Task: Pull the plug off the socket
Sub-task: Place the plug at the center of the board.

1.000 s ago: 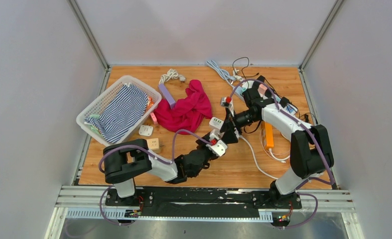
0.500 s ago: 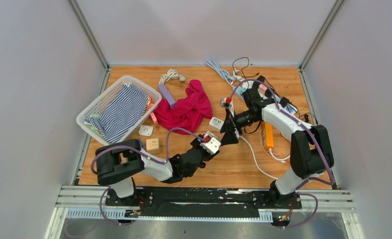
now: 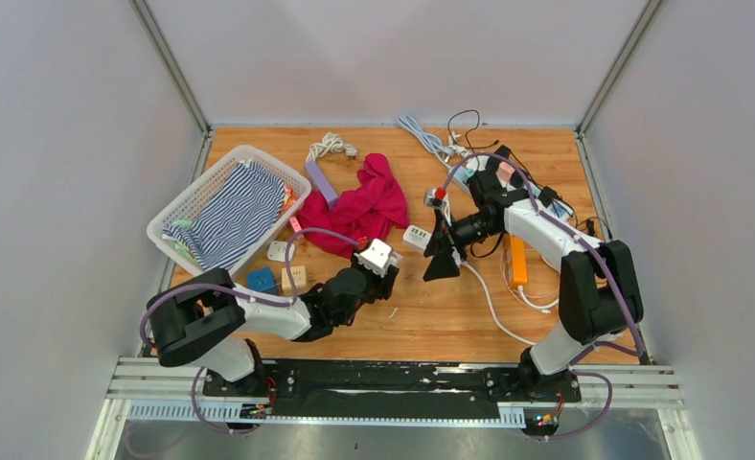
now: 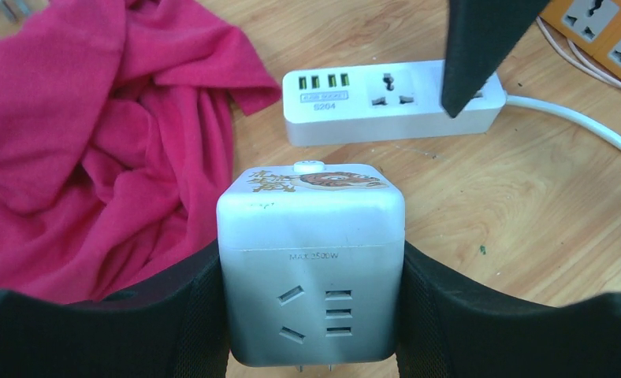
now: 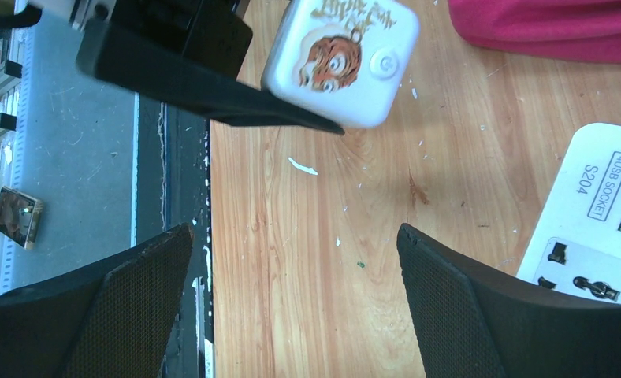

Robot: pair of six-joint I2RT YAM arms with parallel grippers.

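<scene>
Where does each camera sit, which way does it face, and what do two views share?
Top external: above and behind the robot, looking down on the wooden table; left arm and right arm show.
Left wrist: on the left arm, facing forward past the white cube-shaped adapter plug clamped in its left gripper.
Right wrist: on the right arm, facing down at the table; its open right gripper shows.
Shared: both wrist views show the adapter plug and the white power strip.

The plug (image 4: 310, 260) and socket (image 4: 370, 118) are smooth white plastic with a slight sheen. The table (image 4: 528, 236) is grained wood. The red cloth (image 4: 94, 142) is matt, creased fabric.
</scene>
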